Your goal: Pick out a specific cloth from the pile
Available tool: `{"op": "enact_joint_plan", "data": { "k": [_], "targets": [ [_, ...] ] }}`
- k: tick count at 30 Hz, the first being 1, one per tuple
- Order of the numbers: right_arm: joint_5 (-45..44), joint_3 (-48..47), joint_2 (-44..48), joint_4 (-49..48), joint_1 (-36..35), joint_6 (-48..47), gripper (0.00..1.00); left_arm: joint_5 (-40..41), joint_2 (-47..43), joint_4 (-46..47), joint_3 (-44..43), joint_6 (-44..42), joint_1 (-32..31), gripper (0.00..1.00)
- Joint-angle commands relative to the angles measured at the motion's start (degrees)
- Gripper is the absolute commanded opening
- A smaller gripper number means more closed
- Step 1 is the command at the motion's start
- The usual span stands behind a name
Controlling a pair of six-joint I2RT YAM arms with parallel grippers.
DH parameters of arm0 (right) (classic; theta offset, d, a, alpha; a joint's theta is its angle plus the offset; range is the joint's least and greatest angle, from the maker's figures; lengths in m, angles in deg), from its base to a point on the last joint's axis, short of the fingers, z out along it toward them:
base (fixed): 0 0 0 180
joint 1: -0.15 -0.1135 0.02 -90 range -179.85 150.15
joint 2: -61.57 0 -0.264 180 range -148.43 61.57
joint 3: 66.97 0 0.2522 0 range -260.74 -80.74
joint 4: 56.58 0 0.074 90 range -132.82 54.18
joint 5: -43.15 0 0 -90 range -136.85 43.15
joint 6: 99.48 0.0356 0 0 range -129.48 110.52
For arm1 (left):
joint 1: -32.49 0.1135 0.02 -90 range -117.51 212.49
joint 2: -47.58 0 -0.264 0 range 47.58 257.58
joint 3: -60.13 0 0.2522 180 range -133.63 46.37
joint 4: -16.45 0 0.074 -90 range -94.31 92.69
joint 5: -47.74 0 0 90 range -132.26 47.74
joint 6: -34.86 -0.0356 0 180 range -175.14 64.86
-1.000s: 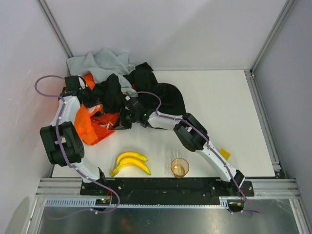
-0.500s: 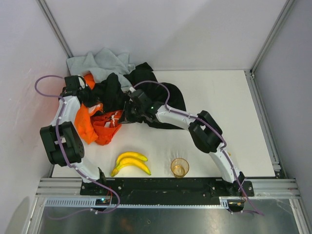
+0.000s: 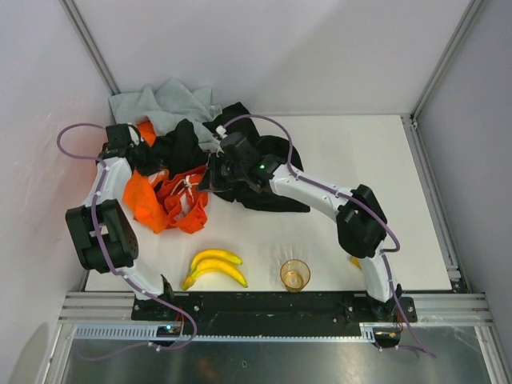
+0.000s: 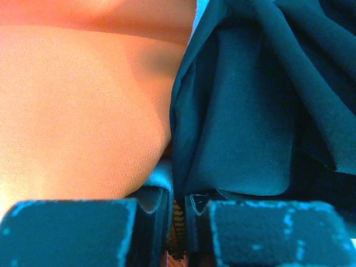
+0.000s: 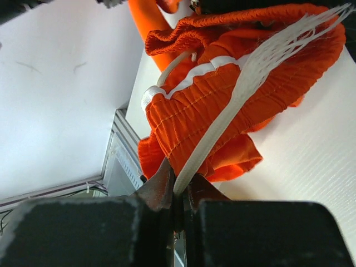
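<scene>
Above the white table (image 3: 360, 160), the cloth (image 3: 186, 200) trails from the clamped right tool (image 3: 210, 178).

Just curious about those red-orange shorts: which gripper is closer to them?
Right. The right gripper pinches the white drawstring of the red-orange shorts. The left gripper is apart from them, at the left side of the pile, shut on a black garment.
</scene>
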Motion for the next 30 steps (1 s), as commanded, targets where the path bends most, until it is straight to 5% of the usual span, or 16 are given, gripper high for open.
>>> {"op": "enact_joint_plan", "data": {
  "k": [1,30],
  "targets": [
    [0.0,-0.9,8.4,-1.2,0.5,-1.6,0.0,-1.4,-0.1,7.2,-0.7,1.0,0.4,0.01],
    [-5.7,12.1,36.7,-6.4,7.4,-1.2,0.0,-1.5,0.0,7.2,-0.6,1.1,0.5,0.01]
  ]
}}
